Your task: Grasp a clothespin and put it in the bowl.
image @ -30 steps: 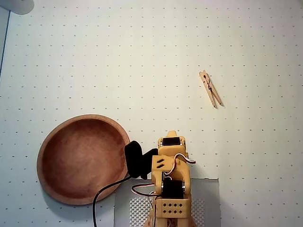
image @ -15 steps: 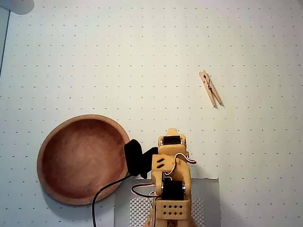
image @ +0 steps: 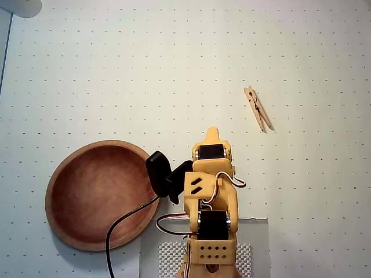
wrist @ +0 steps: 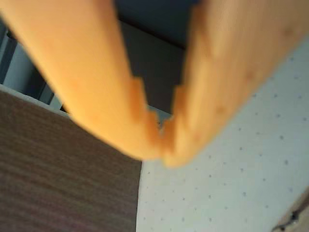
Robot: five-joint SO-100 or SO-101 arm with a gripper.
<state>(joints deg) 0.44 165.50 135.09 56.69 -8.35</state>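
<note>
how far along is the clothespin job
Nothing is done yet: the bowl is empty and the clothespin lies untouched on the dotted mat, up and right of the arm in the overhead view. The gripper is shut on nothing. Reaching, grasping and dropping remain.

The yellow arm (image: 210,200) stands at the near edge of the bench (image: 174,69), about in the middle. It is folded up over its own base and leans a little toward the far edge. In the wrist view, the gripper (wrist: 163,145) is pressed shut, its two orange fingers (wrist: 96,87) meeting at the tips with nothing between them.
</note>
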